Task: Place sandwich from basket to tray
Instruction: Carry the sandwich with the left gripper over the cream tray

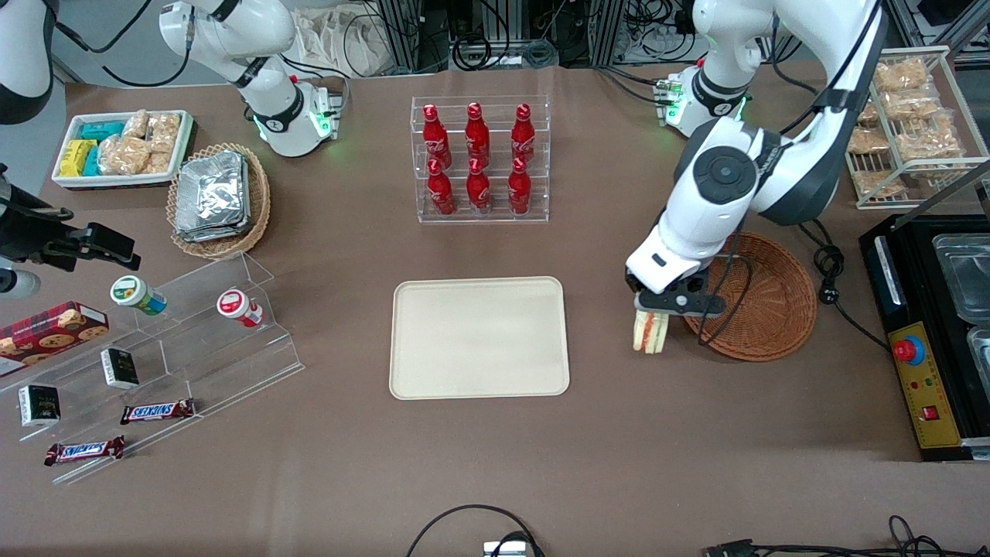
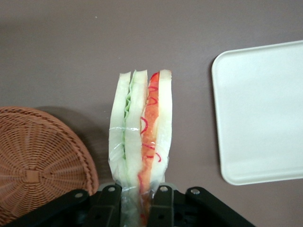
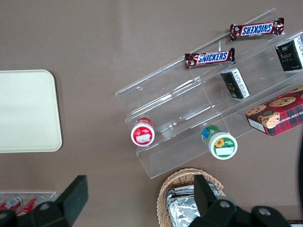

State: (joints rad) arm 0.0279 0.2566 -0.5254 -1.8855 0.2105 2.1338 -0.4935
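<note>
My gripper (image 1: 656, 309) is shut on the sandwich (image 1: 650, 333), a wrapped wedge with pale bread and red, orange and green layers, which hangs from it above the bare table. It is between the basket (image 1: 766, 305) and the tray (image 1: 479, 338), just off the basket's rim. In the left wrist view the sandwich (image 2: 140, 137) is pinched between the two black fingers (image 2: 162, 203), with the reddish-brown woven basket (image 2: 40, 163) on one side and the cream tray (image 2: 262, 113) on the other. The basket holds nothing I can see.
A clear rack of red bottles (image 1: 479, 158) stands farther from the front camera than the tray. Toward the parked arm's end are a tan wicker basket with foil packs (image 1: 219, 197), a white snack bin (image 1: 124, 147) and an acrylic shelf (image 1: 162, 348). A black appliance (image 1: 928, 333) stands beside the basket.
</note>
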